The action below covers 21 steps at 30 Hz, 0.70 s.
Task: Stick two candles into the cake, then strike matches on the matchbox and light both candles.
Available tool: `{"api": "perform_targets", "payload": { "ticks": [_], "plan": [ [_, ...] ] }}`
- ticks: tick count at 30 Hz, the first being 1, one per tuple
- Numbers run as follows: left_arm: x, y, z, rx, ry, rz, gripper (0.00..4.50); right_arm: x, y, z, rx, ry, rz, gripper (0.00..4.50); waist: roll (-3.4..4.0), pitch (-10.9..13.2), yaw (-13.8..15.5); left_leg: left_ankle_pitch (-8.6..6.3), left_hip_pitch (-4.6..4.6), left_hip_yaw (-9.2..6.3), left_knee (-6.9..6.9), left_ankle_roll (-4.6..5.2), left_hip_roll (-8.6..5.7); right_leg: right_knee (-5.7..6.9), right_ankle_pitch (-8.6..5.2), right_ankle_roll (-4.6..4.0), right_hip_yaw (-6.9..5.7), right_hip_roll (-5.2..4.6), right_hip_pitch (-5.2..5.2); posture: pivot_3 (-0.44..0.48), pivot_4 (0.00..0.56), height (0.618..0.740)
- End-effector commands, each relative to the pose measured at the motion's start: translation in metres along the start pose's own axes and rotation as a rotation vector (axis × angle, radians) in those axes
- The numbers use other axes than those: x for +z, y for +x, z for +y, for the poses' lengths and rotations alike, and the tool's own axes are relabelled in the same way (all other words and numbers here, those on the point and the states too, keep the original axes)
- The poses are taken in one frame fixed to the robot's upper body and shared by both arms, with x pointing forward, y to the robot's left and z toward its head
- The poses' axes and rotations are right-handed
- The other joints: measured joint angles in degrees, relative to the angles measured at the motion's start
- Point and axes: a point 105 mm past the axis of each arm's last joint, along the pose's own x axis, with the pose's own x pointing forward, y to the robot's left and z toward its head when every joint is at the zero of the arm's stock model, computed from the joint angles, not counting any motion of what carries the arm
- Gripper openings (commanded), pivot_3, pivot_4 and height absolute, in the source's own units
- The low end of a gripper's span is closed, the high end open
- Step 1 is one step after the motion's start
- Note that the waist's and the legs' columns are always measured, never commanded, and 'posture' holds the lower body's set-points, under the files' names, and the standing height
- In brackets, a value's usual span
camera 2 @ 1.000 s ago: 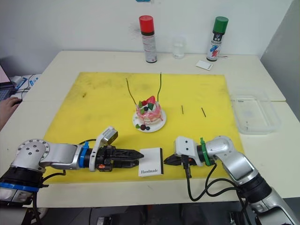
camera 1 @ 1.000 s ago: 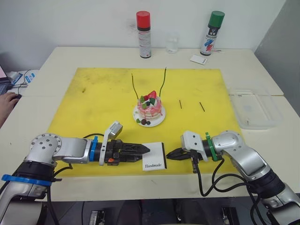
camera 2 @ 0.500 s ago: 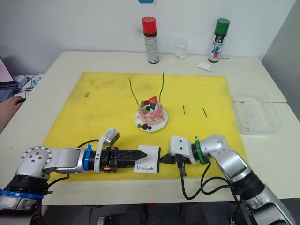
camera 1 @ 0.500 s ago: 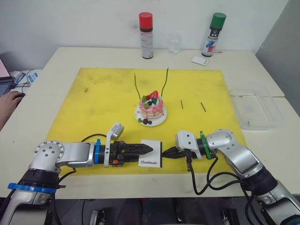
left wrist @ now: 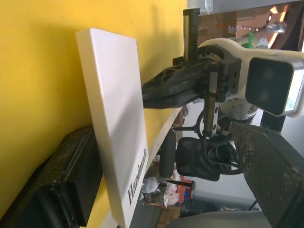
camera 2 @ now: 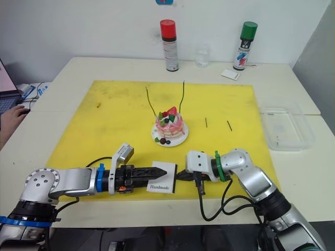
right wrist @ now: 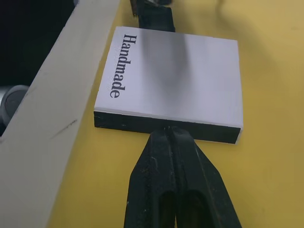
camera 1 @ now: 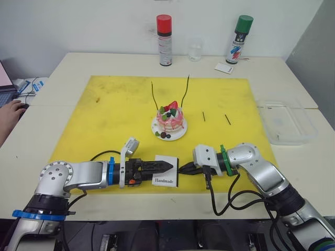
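Both hands have closed in on the matchbox (camera 1: 166, 177): right hand (camera 1: 181, 169) pinched together, left hand (camera 1: 168, 167) unclear

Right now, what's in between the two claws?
The matchbox lies flat on the yellow mat, between the left claw and the right claw. The right wrist view shows the right claw's shut tip pressed against its black strip.

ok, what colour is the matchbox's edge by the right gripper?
Black on the matchbox, clearest in the right wrist view.
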Motion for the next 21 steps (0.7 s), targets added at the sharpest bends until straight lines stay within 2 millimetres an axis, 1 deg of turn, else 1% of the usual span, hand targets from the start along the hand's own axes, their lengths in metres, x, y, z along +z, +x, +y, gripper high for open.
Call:
{"api": "perform_targets", "payload": {
  "ticks": [1,6,11,14,21],
  "plan": [
    [-0.010,0.005,0.002,0.006,-0.007,0.020,4.50,0.009,0.002,-0.002,-0.003,-0.032,-0.024,0.04,0.00,0.00,0.12,0.00,0.00,0.00,0.01,0.00,0.00,0.00,0.00,0.00,0.00,0.00,0.00,0.000,0.150,0.740],
    [-0.010,0.006,0.002,0.013,-0.003,0.003,4.50,0.011,0.004,0.000,0.004,-0.009,-0.043,0.04,0.00,0.00,0.41,0.00,0.00,0.01,0.02,0.00,0.00,0.00,0.00,0.00,0.01,0.00,0.00,0.000,0.150,0.740],
    [-0.007,0.006,0.002,0.018,-0.001,-0.009,4.50,0.003,-0.005,-0.002,0.013,-0.004,-0.011,0.04,0.00,0.00,0.52,0.00,-0.01,0.02,0.04,0.00,0.00,-0.01,0.01,0.01,0.02,0.00,0.00,0.000,0.150,0.740],
    [-0.007,0.007,0.003,0.018,-0.005,-0.011,4.50,0.004,-0.007,-0.001,0.024,0.001,-0.013,0.04,0.00,0.00,0.49,0.00,0.00,0.02,0.04,0.00,0.00,-0.01,0.00,0.01,0.02,0.00,0.00,0.000,0.150,0.740],
    [-0.006,0.007,0.002,0.018,0.001,-0.013,4.50,0.007,0.004,0.004,0.034,0.010,-0.035,0.04,0.00,0.00,0.52,0.00,-0.01,0.02,0.08,0.00,-0.01,-0.01,0.02,0.04,0.02,0.00,0.01,0.000,0.150,0.740]
  ]
}}
